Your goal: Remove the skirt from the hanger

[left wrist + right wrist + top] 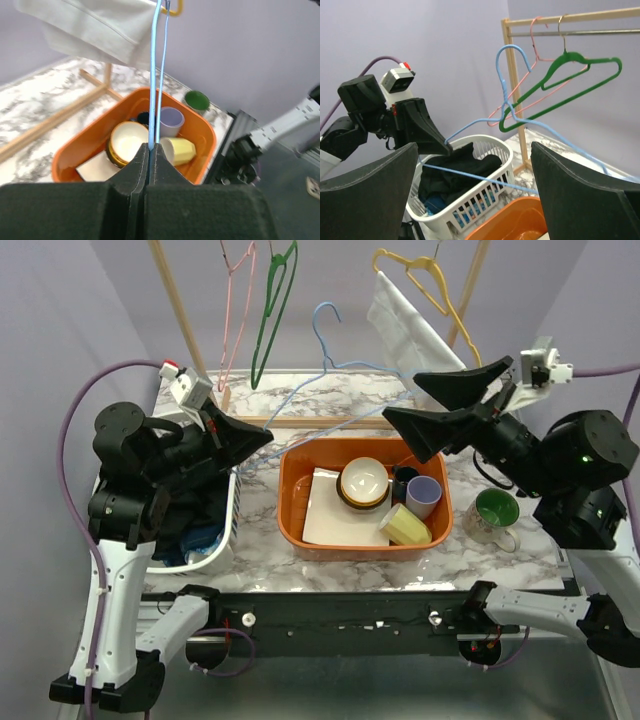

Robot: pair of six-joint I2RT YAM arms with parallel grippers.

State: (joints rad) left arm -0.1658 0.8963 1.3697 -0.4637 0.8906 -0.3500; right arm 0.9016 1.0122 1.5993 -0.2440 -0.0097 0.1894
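A bare blue wire hanger (325, 368) hangs tilted over the table with no cloth on it. My left gripper (265, 432) is shut on its left corner, the wire (152, 75) pinched between the fingertips (151, 146). My right gripper (400, 398) stands wide open around the hanger's right end, and the wire (470, 174) passes between its fingers untouched. A black garment (455, 167) lies in the white basket (232, 505). A white garment (400, 320) hangs on a yellow hanger (425, 280). I cannot tell which one is the skirt.
A wooden rack (180, 310) at the back carries pink (235, 310) and green (272, 310) hangers. An orange tub (290, 500) at the centre holds a bowl, cups and a white sheet. A green mug (495, 512) stands to its right.
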